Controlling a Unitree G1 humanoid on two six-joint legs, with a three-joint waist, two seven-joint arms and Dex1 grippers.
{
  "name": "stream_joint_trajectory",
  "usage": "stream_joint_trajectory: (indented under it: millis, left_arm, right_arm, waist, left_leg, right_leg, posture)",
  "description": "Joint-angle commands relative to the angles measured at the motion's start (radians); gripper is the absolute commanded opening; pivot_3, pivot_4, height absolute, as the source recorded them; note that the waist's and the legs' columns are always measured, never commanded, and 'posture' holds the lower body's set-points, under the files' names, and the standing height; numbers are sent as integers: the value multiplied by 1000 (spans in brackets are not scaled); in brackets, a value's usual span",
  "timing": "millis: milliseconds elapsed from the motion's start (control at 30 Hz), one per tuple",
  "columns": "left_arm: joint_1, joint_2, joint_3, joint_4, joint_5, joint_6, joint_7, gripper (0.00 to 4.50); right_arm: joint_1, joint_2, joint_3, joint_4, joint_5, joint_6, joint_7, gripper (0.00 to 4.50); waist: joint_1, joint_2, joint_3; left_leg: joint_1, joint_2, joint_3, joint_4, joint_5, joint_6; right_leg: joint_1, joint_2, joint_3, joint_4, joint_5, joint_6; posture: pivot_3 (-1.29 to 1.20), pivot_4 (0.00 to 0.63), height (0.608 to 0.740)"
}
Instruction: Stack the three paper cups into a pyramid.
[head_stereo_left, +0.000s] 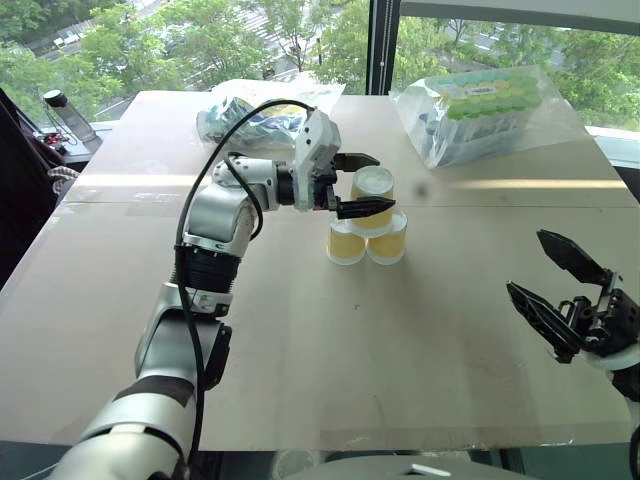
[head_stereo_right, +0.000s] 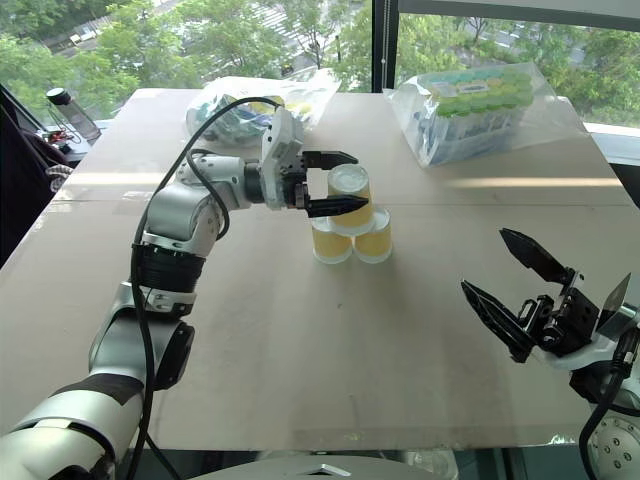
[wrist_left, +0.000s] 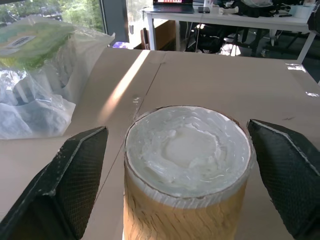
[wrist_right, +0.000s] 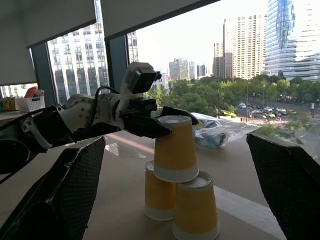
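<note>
A pale wooden bench (head_stereo_left: 400, 340) stands against tall windows looking out on treetops, with office desks visible in the room beyond. Near the middle of the bench stands the pyramid (head_stereo_left: 366, 228) of three paper cups: two yellow cups upside down and touching side by side, the third inverted on top of them. The left end effector (head_stereo_left: 358, 185) reaches in level from the pyramid's left, its two black fingers spread to either side of the top cup (wrist_left: 187, 170) with a gap showing on both sides. The right end effector (head_stereo_right: 516, 290) hangs well to the pyramid's right and nearer the bench's front edge, fingers spread wide and holding nothing. Behind the pyramid, toward the windows, lie a clear plastic bag of green-capped packaged goods (head_stereo_left: 485, 105) and a second crumpled plastic bag (head_stereo_left: 245, 110). A dark bottle (head_stereo_left: 68, 115) stands beyond the bench's far left corner.
</note>
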Motion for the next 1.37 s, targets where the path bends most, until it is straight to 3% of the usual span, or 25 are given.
stream_joint_trajectory:
  millis: [33,167,300,500,567,633,833,1067,1367]
  left_arm:
    - [-46,-14,51,-12,-23,-34,17,4486]
    - [-59,1,112,-86,-89,9,23,4486]
    - [-21,20,240,-221,-255,90,25,4486]
    - [301,193,326,-471,-309,226,74,4486]
    - [511,232,350,-582,-267,205,116,4486]
    - [696,211,366,-647,-205,134,189,4486]
    - [1038,146,320,-757,-64,-1,331,4486]
    - [1216,55,241,-750,87,-137,470,4486]
    - [1227,40,213,-693,116,-229,494,4486]
  right_arm:
    - [0,-8,-12,-21,14,-14,9,4500]
    - [16,-11,-15,-26,12,-10,13,4500]
    - [30,-30,-2,11,-11,3,34,4500]
    - [15,-62,31,239,-219,-102,109,4500]
    - [6,-73,58,295,-274,-123,126,4500]
    - [-7,-79,90,324,-322,-112,104,4500]
    - [-30,-98,149,419,-415,-119,104,4500]
    - [-76,-108,146,602,-413,-201,204,4500]
    - [-75,-104,147,675,-419,-278,247,4500]
  waist:
    - [1,0,0]
    - [0,0,0]
    - [-3,0,0]
    - [-7,2,-1]
    - [-10,2,-1]
    - [-6,1,-1]
    - [23,-2,-1]
    - [23,-2,-2]
    - [21,-1,-2]
  left_leg:
    - [0,0,0,0,0,0]
    - [-1,0,0,2,0,0]
    - [-1,1,0,2,0,0]
    - [5,2,1,0,0,0]
    - [6,3,2,-1,0,0]
    - [10,4,4,-3,0,0]
    - [13,4,5,-4,0,0]
    - [17,5,7,-5,0,0]
    - [17,5,8,-6,0,0]
  right_leg:
    - [0,0,0,0,0,0]
    - [0,0,0,0,0,0]
    - [0,0,0,1,0,0]
    - [1,0,5,2,0,0]
    - [1,0,6,2,0,0]
    - [2,0,10,2,0,0]
    - [4,-1,11,1,-3,-5]
    - [8,0,12,-1,-3,-4]
    - [8,0,13,-1,-3,-4]
  posture:
    - [0,150,740]
    - [0,150,740]
    - [0,150,740]
    - [0,150,740]
    - [0,150,740]
    - [0,150,740]
    - [0,150,740]
    - [0,150,740]
    - [0,150,740]
